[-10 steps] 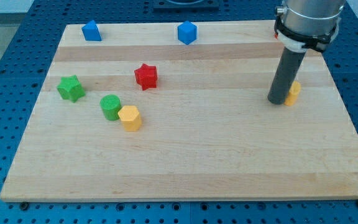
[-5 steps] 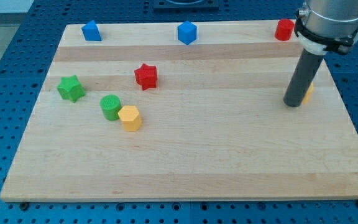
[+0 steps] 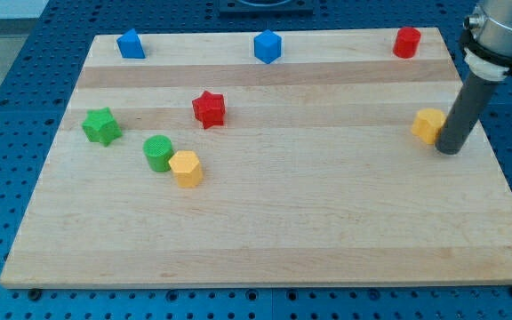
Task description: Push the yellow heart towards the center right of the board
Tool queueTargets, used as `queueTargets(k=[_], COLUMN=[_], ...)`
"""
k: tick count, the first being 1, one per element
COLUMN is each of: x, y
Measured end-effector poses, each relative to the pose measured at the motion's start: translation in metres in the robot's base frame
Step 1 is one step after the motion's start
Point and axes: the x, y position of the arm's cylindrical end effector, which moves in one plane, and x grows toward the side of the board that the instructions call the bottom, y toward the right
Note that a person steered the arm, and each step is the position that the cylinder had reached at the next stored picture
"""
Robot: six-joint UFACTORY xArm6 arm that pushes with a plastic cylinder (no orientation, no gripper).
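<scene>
The yellow heart [image 3: 428, 125] lies near the right edge of the wooden board [image 3: 265, 240], at about mid height. My tip [image 3: 449, 150] stands on the board just right of the heart and slightly below it, the rod close against the heart's right side. I cannot tell whether they touch.
A red cylinder [image 3: 407, 42] sits at the top right, a blue cube [image 3: 268, 46] at the top centre and another blue block [image 3: 131, 44] at the top left. A red star [image 3: 209, 108], green star [image 3: 101, 125], green cylinder [image 3: 158, 153] and yellow hexagon [image 3: 186, 168] lie on the left half.
The rod has swept right, from the heart's left side to its right side. The heart has shifted slightly right and up. The other blocks have not moved.
</scene>
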Motion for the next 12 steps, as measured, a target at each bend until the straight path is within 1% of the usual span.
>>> queueTargets(k=[1, 3, 4, 5, 9, 12], x=[-0.010, -0.004, 0.007, 0.008, -0.028, -0.054], y=[0.000, 0.000, -0.014, -0.038, -0.068, -0.105])
